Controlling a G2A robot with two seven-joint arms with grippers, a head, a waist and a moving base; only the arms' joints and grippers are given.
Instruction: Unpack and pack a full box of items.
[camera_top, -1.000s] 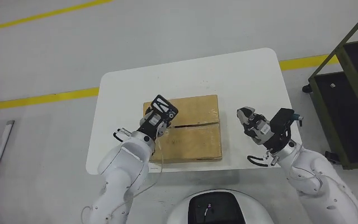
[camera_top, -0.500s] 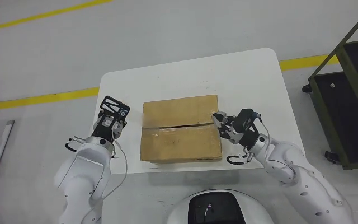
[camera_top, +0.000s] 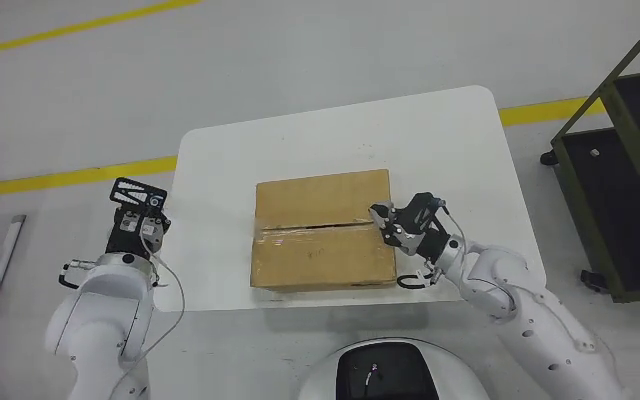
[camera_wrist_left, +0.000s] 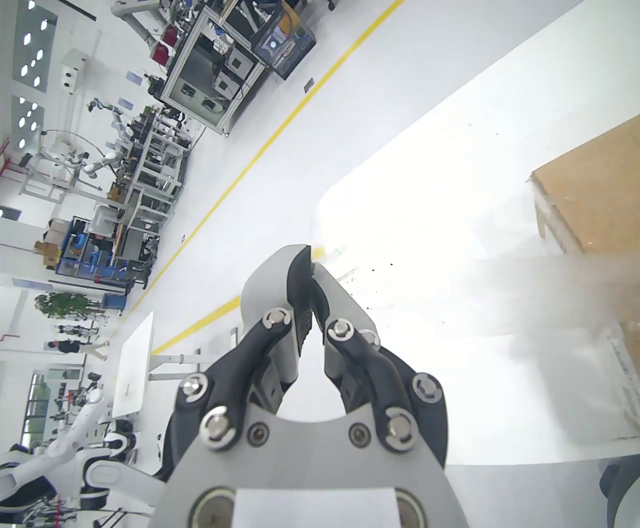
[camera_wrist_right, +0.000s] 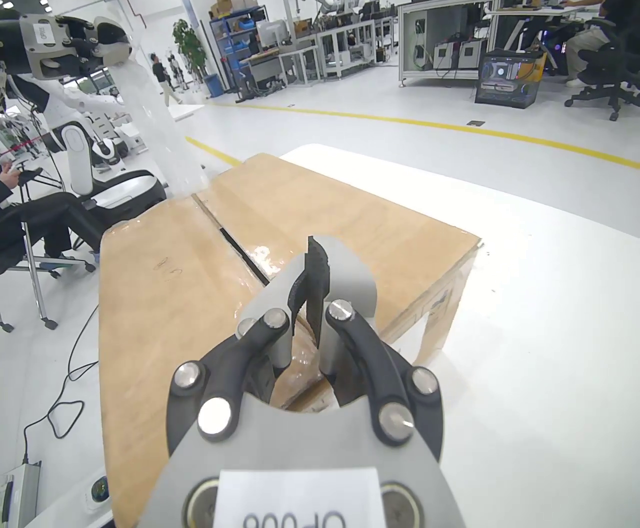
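A closed cardboard box (camera_top: 320, 245) lies in the middle of the white table (camera_top: 440, 140). My left gripper (camera_top: 140, 215) hangs past the table's left edge, shut on a strip of clear tape (camera_wrist_right: 155, 130). That strip runs from its fingertips (camera_wrist_left: 300, 260) across to the box's seam at the left end (camera_wrist_right: 192, 195). In the left wrist view the tape (camera_wrist_left: 525, 295) is a hazy band leading to the box (camera_wrist_left: 595, 185). My right gripper (camera_top: 380, 218) is shut and rests on the box top (camera_wrist_right: 165, 280) at the seam's right end, fingers (camera_wrist_right: 315, 260) together.
A dark green cart (camera_top: 600, 170) stands off the table's right side. Yellow floor lines (camera_top: 90, 175) run past the table. Bare tabletop lies behind the box and to its right.
My left arm swung from over the box's left part out past the table's left edge, peeling the tape strip along. My right gripper came in from the right, already closed, and settled on the box's right edge.
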